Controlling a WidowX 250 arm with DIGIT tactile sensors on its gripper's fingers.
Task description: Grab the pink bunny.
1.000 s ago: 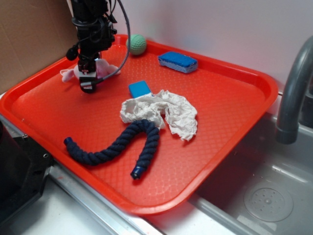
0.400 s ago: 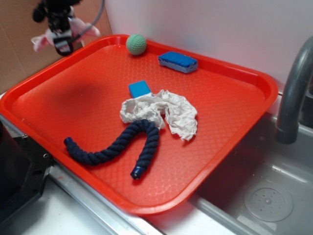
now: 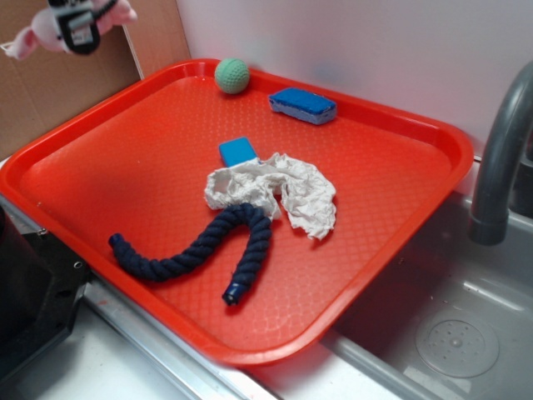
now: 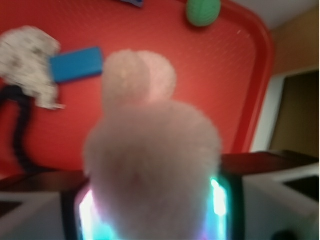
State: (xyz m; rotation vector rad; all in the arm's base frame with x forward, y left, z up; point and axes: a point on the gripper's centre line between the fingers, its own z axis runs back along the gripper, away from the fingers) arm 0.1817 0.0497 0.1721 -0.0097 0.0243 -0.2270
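At the far left of the exterior view, high above the corner of the red plastic tray point(image 3: 420, 179), the black gripper point(image 3: 73, 18) is clamped around the small pale pink plush bunny point(image 3: 35, 37), which hangs in the air well clear of everything below. In the wrist view the fuzzy body of the toy point(image 4: 150, 165) fills the space between the jaws, bulging past them, with two rounded lobes, ears or limbs, sticking out in front. It looks very light and soft, a stuffed thing that squashes under pressure and will not slip easily thanks to its nap; the thick middle of the body, where it is held, seems the surest place, since a thin ear or limb could pull through. Moving right across the tray, whose floor carries a fine diamond-embossed grain, a thick navy twisted rope point(image 3: 196, 250) lies in a limp curve with a capped end near the front. Touching it from behind is a crumpled off-white wrinkly cloth point(image 3: 279, 193), and a small bright blue rectangular block point(image 3: 237, 152) sits at the cloth's back edge. Farther back rest a green dimpled ball point(image 3: 232, 75) by the rim and a blue oblong sponge point(image 3: 302, 105), coarse-faced. At the right, beside the tray, a grey curved faucet point(image 3: 500, 167) rises over a steel sink point(image 3: 450, 333).
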